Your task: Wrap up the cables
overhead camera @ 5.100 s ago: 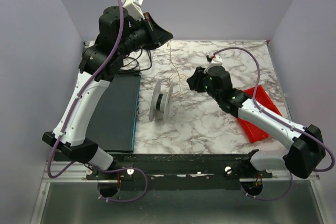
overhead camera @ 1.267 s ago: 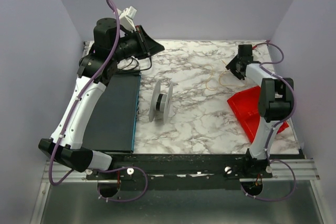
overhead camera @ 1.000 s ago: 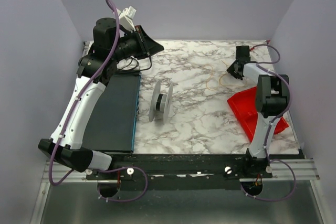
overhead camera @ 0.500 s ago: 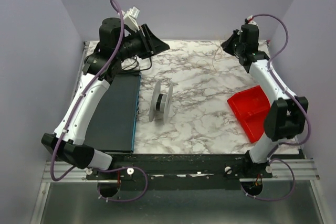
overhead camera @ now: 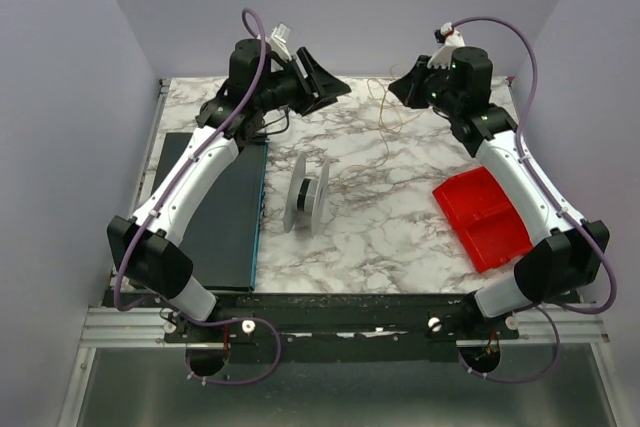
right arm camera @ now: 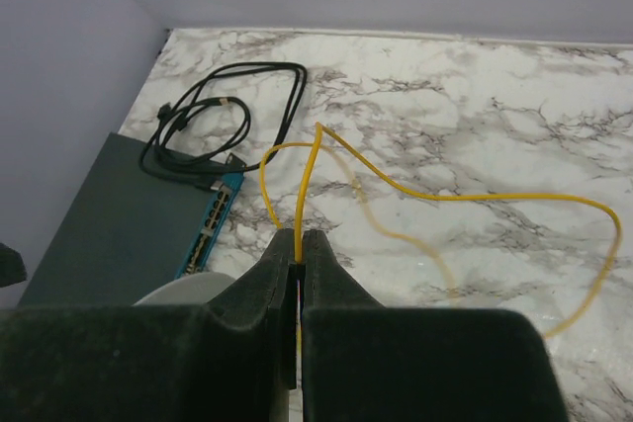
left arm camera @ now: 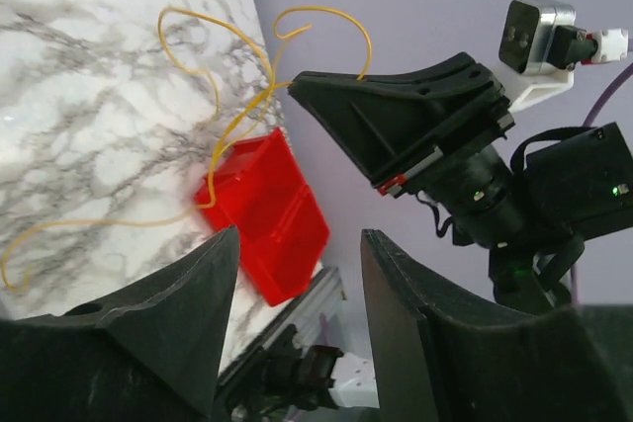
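The cable is a thin yellow wire (overhead camera: pixel 384 119) hanging in loose loops over the back of the marble table. My right gripper (overhead camera: pixel 400 87) is raised at the back right and is shut on the wire (right arm camera: pixel 315 160), which rises from between its fingertips (right arm camera: pixel 299 237) and loops away to the right. My left gripper (overhead camera: pixel 338 87) hovers at the back centre, facing the right one a short way off, open with nothing between its fingers (left arm camera: pixel 297 244). The wire (left arm camera: pixel 242 116) curls ahead of it. A grey spool (overhead camera: pixel 307 195) stands on edge mid-table.
A red tray (overhead camera: pixel 482 217) lies at the right of the table. A dark grey flat box (overhead camera: pixel 215 212) with a blue port edge lies at the left. A coiled black cord (right arm camera: pixel 223 121) rests behind it by the back wall.
My right arm has shut on the yellow wire, lifted it off the table and swung left along the back. My left gripper has opened and reached right toward it.
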You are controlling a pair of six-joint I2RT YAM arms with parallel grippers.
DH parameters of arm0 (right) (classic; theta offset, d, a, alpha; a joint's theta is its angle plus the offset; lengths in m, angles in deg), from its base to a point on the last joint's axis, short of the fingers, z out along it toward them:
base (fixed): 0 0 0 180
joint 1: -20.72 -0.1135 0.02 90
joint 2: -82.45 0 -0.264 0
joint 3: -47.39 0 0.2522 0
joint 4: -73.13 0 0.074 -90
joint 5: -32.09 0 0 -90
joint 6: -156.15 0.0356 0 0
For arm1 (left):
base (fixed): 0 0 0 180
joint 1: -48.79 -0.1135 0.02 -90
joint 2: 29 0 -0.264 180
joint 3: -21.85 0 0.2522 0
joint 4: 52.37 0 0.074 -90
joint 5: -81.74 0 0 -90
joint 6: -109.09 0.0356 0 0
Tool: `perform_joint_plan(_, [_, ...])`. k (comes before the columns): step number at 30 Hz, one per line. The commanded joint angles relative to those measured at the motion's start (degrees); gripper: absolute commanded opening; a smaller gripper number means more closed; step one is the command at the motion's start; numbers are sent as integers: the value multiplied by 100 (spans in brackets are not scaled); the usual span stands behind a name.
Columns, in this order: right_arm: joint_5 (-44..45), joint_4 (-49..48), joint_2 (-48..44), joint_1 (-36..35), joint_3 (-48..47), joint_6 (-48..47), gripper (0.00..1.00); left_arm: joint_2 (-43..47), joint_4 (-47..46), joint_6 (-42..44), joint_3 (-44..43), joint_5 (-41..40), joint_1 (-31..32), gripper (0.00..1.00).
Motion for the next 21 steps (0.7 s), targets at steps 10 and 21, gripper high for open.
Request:
perform_joint_plan(10, [372,354,-346,-687,78,-423,1,-197,-646,-1730,127,-1194,563,66])
perform_joint_plan(21, [585,400,-472,-821,67,-419,1,-673,324,-1551,-518,-1901,686,57])
